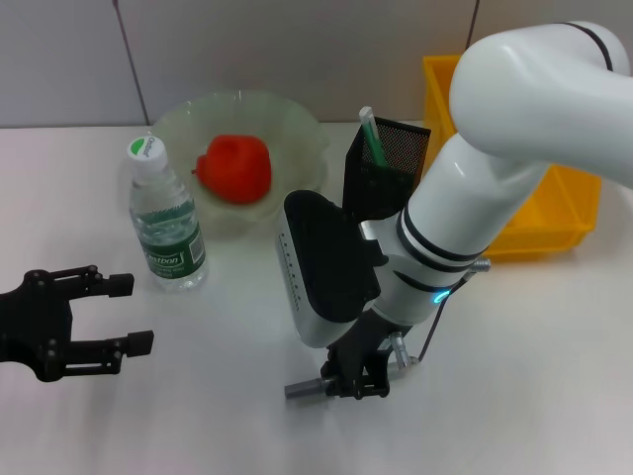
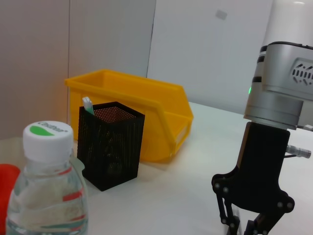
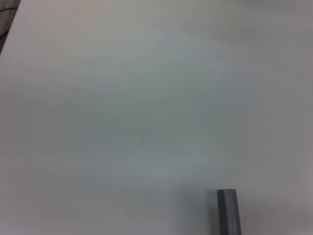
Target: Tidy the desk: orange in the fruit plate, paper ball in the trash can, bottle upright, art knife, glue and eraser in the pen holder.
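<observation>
A: What's the right gripper (image 1: 358, 381) doing?

B: It's low over the desk (image 1: 514, 396), fingers pointing down. They look closed on a slim grey bar (image 1: 305, 390), prob. the art knife; one end pokes out to the left of the fingertips. The right wrist view shows the same bar's end (image 3: 228, 211) over bare desk.

A: How will it handle?

B: My guess: light, stiff, smooth metal, so it can slip or swing if pinched near one end. Best taken mid-length, pads across the flat sides. Here the hold looks near mid-length, so it's less likely to pivot when tipped.

A: Where does it go?

B: The pen holder (image 1: 384, 168), well beyond the fingers, towards the wall, just beside the trash can (image 1: 554, 213). A green-and-white stick (image 1: 370, 134) already stands in it. The mouth is narrow, so the bar needs to go in end-first.

A: Arm pose?

B: The right arm reaches in from the far right, forearm sloping down, wrist bent so the gripper hangs about vertical.

A: Left side?

B: The left gripper (image 1: 124, 314) sits idle at the near left edge, fingers spread open, holding nothing. The bottle (image 1: 165, 223) stands upright just beyond its fingertips. The orange (image 1: 234, 168) lies in the fruit plate (image 1: 297, 124) behind that. Can't see a paper ball, glue or eraser.
</observation>
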{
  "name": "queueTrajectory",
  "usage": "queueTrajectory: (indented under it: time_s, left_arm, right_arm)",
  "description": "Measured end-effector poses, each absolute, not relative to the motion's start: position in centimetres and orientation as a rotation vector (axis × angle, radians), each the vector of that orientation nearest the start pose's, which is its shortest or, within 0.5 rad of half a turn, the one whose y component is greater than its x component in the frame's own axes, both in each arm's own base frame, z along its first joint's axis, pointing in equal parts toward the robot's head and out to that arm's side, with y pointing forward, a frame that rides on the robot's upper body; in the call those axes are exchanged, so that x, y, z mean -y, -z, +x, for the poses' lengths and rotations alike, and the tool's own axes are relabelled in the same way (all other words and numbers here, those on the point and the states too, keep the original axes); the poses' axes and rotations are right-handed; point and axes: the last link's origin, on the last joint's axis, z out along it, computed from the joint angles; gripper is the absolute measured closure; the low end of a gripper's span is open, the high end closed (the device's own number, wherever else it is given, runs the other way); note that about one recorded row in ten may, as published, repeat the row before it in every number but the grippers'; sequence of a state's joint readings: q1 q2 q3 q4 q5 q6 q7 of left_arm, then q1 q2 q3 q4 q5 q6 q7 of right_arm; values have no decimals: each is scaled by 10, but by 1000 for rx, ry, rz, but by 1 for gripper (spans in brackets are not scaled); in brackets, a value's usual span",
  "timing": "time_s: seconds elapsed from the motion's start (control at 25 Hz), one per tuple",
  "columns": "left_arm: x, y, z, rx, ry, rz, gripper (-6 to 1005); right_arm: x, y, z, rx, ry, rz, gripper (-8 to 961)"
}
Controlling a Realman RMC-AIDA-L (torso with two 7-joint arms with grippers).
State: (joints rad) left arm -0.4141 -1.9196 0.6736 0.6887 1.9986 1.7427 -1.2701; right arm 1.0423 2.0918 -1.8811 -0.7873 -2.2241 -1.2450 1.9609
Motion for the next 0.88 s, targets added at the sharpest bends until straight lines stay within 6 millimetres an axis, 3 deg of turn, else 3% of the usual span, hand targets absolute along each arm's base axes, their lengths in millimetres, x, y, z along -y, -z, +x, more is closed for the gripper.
queueTrajectory:
  time_s: [0.88]
  left_arm:
    - [-296, -70, -308, 473, 597, -2771, 201]
  right_arm:
    - [-353, 128, 109, 328, 749, -3099, 817]
